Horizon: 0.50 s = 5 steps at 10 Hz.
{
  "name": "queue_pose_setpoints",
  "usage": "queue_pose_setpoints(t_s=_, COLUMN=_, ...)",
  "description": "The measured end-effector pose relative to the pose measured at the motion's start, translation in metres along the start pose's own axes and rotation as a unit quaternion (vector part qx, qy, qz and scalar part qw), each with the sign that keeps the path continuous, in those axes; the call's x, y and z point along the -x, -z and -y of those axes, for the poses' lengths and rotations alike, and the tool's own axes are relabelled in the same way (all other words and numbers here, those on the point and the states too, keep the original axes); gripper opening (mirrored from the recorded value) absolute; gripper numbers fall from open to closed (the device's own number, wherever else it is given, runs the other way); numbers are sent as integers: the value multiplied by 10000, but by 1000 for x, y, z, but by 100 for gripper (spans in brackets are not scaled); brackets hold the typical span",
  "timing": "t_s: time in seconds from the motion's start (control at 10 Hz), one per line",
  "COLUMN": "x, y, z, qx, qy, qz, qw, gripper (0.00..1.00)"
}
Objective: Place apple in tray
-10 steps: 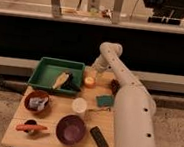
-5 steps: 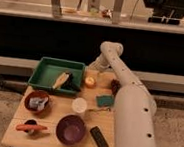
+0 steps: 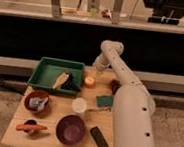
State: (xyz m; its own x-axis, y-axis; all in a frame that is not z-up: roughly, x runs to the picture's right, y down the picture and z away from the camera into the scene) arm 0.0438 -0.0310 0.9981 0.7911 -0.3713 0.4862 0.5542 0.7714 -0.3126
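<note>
The apple (image 3: 89, 81) is small, round and yellow-orange. It is on the wooden table just right of the green tray (image 3: 46, 71), outside its right wall. My gripper (image 3: 94, 74) hangs at the end of the white arm, directly above and behind the apple and very close to it. Whether it touches the apple cannot be told. The tray holds a yellowish item (image 3: 61, 80) and a dark item (image 3: 73, 85).
On the table (image 3: 55, 115) are a brown bowl (image 3: 36, 101) with something pale inside, a white cup (image 3: 79, 105), a purple bowl (image 3: 71, 130), an orange carrot (image 3: 31, 127), a green sponge (image 3: 103, 100), a black slab (image 3: 99, 138) and a dark red item (image 3: 115, 84). My white body (image 3: 129, 123) stands at the table's right.
</note>
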Motion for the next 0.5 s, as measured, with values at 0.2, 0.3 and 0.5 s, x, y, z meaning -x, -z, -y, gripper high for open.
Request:
queue_pose_setpoints(t_s=0.2, x=0, y=9, z=-4, qx=27, qy=-14, qz=-76, qw=10000, gripper=80)
queue_pose_setpoints(t_s=0.3, x=2, y=16, z=-4, qx=43, qy=18, qz=-91, qw=9999, gripper=80)
queue_pose_setpoints(t_s=0.5, x=12, y=25, z=-7, qx=141, qy=124, qz=-69, qw=9998, gripper=80)
